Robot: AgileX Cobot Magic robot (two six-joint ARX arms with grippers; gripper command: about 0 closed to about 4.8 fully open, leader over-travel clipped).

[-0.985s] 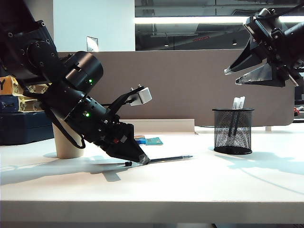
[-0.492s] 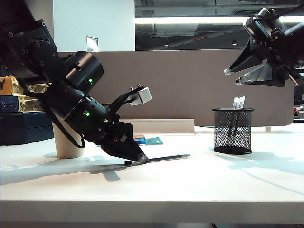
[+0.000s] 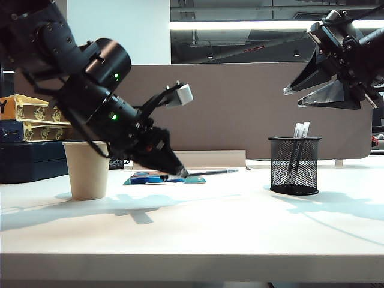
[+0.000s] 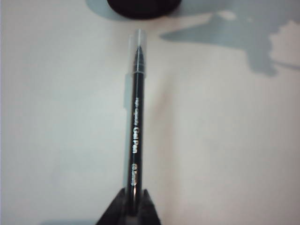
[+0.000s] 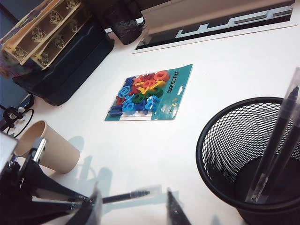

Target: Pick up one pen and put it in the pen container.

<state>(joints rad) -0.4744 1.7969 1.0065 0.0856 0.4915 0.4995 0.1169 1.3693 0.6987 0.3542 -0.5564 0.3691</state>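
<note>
A: In the exterior view, the slim black-barrelled gel pen (image 3: 207,173) is seen clamped near its plug end in the closed left pincer (image 3: 178,174), clear of the white bench (image 3: 198,228); the black wire-mesh pen container (image 3: 294,165) stands well beyond the tip.

B: In the left wrist view, little barrel is held, so tilting or slipping may be risked.

A: In the right wrist view, the right pincer (image 5: 133,211) is shown open, empty, above the bench.

Bare table (image 3: 228,222) is lying open between the left gripper (image 3: 179,174) and the container (image 3: 294,165); the right gripper (image 3: 294,96) is hanging above that container, well clear of its mouth.
</note>
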